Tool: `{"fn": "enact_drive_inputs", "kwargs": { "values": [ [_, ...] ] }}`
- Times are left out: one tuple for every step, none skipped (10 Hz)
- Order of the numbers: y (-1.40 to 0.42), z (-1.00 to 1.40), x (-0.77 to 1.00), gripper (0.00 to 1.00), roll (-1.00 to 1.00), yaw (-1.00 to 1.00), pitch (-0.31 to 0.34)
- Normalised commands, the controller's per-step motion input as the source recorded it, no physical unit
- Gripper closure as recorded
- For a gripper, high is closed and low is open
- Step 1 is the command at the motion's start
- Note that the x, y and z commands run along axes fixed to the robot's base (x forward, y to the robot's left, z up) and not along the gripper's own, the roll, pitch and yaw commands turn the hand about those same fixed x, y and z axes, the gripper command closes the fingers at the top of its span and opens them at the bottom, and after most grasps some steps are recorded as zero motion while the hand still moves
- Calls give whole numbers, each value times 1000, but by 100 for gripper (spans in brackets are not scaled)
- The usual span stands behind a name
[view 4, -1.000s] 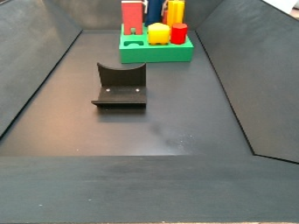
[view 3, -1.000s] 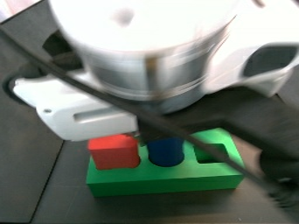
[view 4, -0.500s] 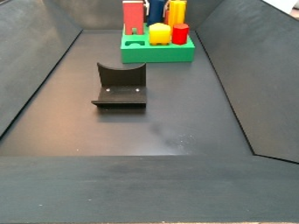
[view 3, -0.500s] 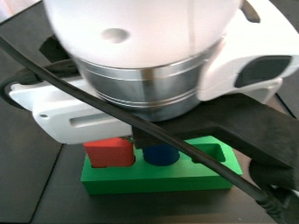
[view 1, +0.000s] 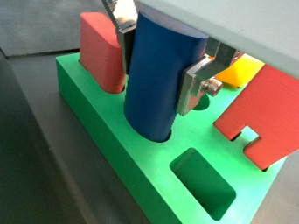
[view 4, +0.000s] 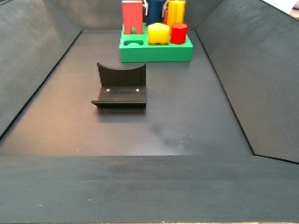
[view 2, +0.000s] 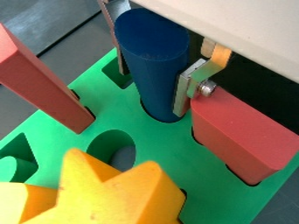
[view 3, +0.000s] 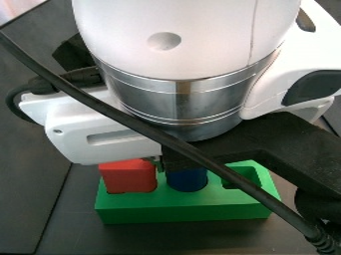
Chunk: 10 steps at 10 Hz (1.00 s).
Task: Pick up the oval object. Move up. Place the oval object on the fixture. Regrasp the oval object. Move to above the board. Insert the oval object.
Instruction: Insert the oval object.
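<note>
The oval object (view 1: 158, 74), a dark blue peg, stands upright with its lower end in a hole of the green board (view 1: 105, 122). My gripper (view 1: 156, 79) is shut on it, a silver finger (view 1: 194, 83) pressed against each side. In the wrist view from the opposite side, the gripper (view 2: 149, 79) holds the oval object (view 2: 152, 52) in the board (view 2: 131, 124). In a side view the oval object (view 3: 185, 179) shows under the arm, low in the board (view 3: 173, 206). The black fixture (view 4: 119, 87) stands on the floor, nearer than the board (view 4: 158, 54).
Red blocks (view 1: 103, 52) (view 1: 271, 109) stand in the board on either side of the peg. A yellow star piece (view 2: 105, 192) and an empty hole (view 2: 111, 149) are close by. An empty slot (view 1: 205, 179) lies at the board's corner. Dark sloped walls (view 4: 47, 79) enclose the floor.
The arm has stayed almost still over the board. The oval object still shows above the green top.
</note>
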Motion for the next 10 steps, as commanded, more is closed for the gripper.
{"fn": "enact_drive_inputs", "kwargs": {
  "values": [
    [0,154,0,100,480,0,411],
    [0,149,0,100,490,0,401],
    [0,63,49,100,500,3,350],
    [-277,-169,180,100,453,166,259],
    [-6,-514,143,100,0,0,0],
    [-14,-189,0,100,-40,0,-63],
    [-174,-537,-214,100,413,0,0],
    [-269,-537,-3,100,417,-46,0],
    [3,0,0,100,-33,0,0],
    [0,0,0,100,0,0,0]
  ]
}}
